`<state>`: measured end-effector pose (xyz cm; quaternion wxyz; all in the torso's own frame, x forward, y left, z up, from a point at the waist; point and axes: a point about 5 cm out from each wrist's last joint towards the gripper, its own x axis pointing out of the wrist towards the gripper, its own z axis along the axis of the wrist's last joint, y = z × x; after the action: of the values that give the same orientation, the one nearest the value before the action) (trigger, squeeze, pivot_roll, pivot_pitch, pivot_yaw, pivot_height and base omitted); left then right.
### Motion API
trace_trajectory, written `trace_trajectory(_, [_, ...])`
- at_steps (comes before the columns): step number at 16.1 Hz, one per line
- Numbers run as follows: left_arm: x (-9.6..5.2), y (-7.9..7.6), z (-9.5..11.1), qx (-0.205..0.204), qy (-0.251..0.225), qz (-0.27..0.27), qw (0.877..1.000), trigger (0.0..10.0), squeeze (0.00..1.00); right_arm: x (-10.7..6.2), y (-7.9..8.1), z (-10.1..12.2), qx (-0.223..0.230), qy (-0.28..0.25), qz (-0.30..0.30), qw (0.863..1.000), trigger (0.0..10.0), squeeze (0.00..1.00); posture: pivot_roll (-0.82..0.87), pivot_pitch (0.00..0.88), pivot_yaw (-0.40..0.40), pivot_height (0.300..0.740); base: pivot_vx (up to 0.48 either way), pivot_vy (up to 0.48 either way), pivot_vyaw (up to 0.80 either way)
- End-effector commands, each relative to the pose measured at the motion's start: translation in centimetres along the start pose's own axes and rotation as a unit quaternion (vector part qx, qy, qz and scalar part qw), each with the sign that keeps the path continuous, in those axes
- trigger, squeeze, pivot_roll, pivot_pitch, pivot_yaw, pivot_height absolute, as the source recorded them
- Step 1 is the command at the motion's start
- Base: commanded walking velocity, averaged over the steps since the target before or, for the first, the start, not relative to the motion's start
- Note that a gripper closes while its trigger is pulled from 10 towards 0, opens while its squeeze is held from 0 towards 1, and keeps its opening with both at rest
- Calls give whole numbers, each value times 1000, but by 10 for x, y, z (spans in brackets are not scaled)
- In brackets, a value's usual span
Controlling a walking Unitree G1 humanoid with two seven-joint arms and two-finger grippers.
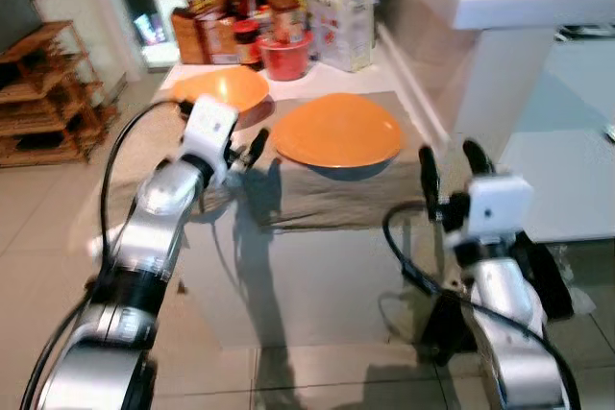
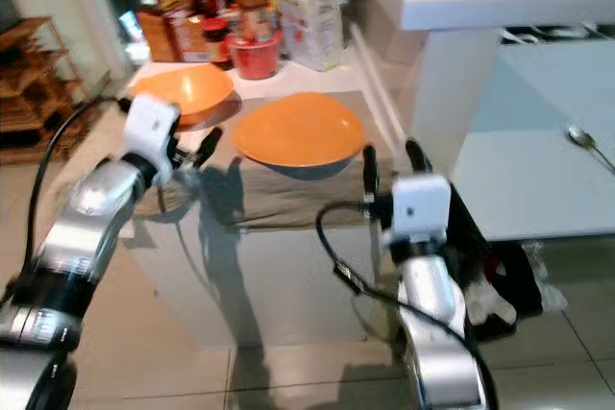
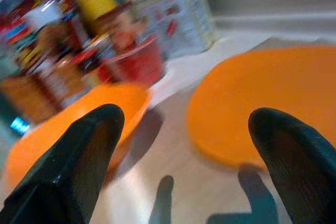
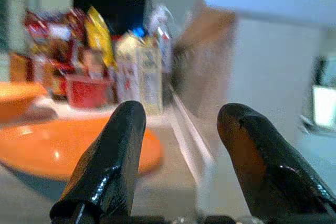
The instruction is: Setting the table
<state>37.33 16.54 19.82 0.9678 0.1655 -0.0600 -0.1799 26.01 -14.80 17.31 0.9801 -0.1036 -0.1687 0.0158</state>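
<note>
A: Table noted: a small white table (image 1: 288, 276) with a grey-brown cloth (image 1: 317, 199) laid over its near half. An orange plate (image 1: 336, 129) is seen resting on the cloth; an orange bowl (image 1: 219, 90) is set just beside it, to the robot's left.

B: Behind them?

A: A red tub (image 1: 284, 57), jars and food packets (image 1: 338, 9) are crowded at the table's back edge. A spoon (image 2: 586, 144) on the pale surface to the right is caught by the right eye.

B: Grippers?

A: The left gripper (image 1: 252, 149) is held over the cloth's left edge, between bowl and plate, fingers spread and empty. From the left wrist, the bowl and plate are framed between the two black fingers (image 3: 79, 166). The right gripper (image 1: 452, 175) is raised at the table's right edge, near the plate, released, nothing grasped.

B: Right wrist?

A: The plate's underside shadow and rim are shown low, side-on.
</note>
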Motion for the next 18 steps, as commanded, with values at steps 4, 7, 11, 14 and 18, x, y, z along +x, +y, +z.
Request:
trace_trajectory(4, [31, -8, 22, 16, -17, -34, 999, 10000, 251, 0, 2, -2, 3, 24, -16, 1000, 10000, 0, -207, 0, 143, 740, 0, 0, 0])
trace_trajectory(7, [36, -23, 19, 14, -20, -73, 997, 8824, 1000, -2, 6, -4, 5, 31, -9, 999, 10000, 0, -201, 0, 145, 740, 0, 0, 0])
trace_trajectory(11, [40, -25, 16, 20, -16, -72, 997, 10000, 1000, -3, 9, -6, 7, 39, -7, 999, 10000, 0, -203, 0, 148, 740, 0, 0, 0])
trace_trajectory(14, [38, -21, 17, 35, -25, -71, 997, 10000, 0, -3, 11, -7, 7, 40, -4, 999, 10000, 0, -196, 0, 147, 740, 0, 0, 0])
trace_trajectory(18, [25, -8, 8, 106, -18, -74, 991, 10000, 0, -3, 12, -10, 8, 46, 2, 999, 10000, 0, -181, 0, 143, 740, 0, 0, 0])
